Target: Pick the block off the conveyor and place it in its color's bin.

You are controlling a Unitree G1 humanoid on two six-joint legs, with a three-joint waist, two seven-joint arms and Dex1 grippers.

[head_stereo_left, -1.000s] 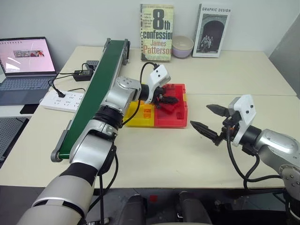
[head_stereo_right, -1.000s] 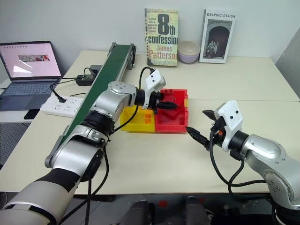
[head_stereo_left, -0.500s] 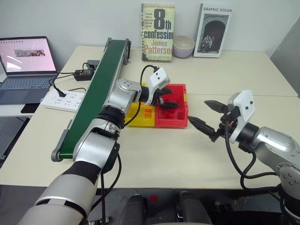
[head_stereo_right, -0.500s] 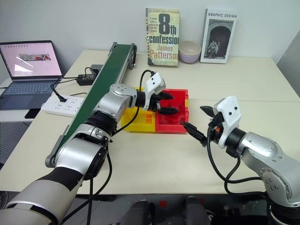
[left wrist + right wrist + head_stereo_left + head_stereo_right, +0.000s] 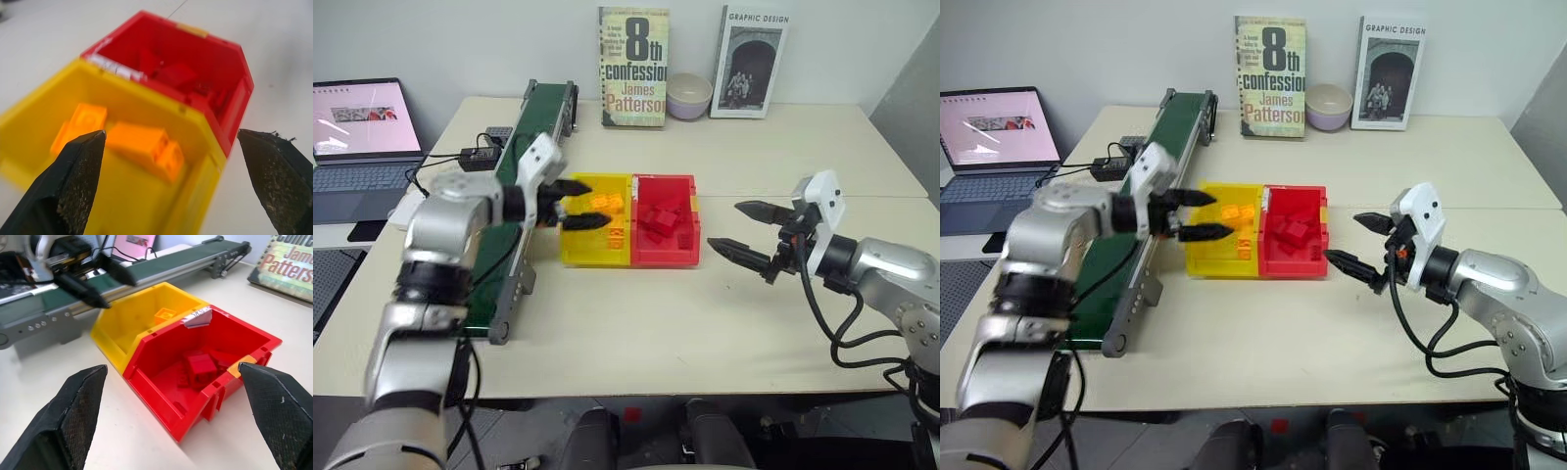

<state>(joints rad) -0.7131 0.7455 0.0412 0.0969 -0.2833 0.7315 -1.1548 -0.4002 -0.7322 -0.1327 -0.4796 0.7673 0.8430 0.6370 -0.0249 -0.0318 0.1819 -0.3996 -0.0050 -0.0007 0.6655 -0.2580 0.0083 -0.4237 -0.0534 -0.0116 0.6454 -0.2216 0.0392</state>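
The red bin (image 5: 664, 180) sits mid-table, joined to a yellow twin (image 5: 594, 260) on its left. A red block (image 5: 200, 367) lies inside the red bin among other red bricks (image 5: 658, 220). Orange bricks (image 5: 142, 144) lie in the yellow one. My left gripper (image 5: 587, 204) hovers open and empty over the yellow bin's left side, next to the conveyor (image 5: 536, 117), a dark green belt running back along the left. My right gripper (image 5: 724, 225) is open and empty, just right of the red bin, pointing at it.
Two books (image 5: 633, 67) and a pale bowl (image 5: 689, 95) stand along the back wall. A laptop (image 5: 362, 117), a power adapter (image 5: 475, 157) and cables lie left of the conveyor. Bare table stretches in front of the bins and to the right.
My left gripper, partly closed over the red bin a second ago, opened and drew back left to the yellow bin's side. The right gripper barely moved. The camera view shifted.
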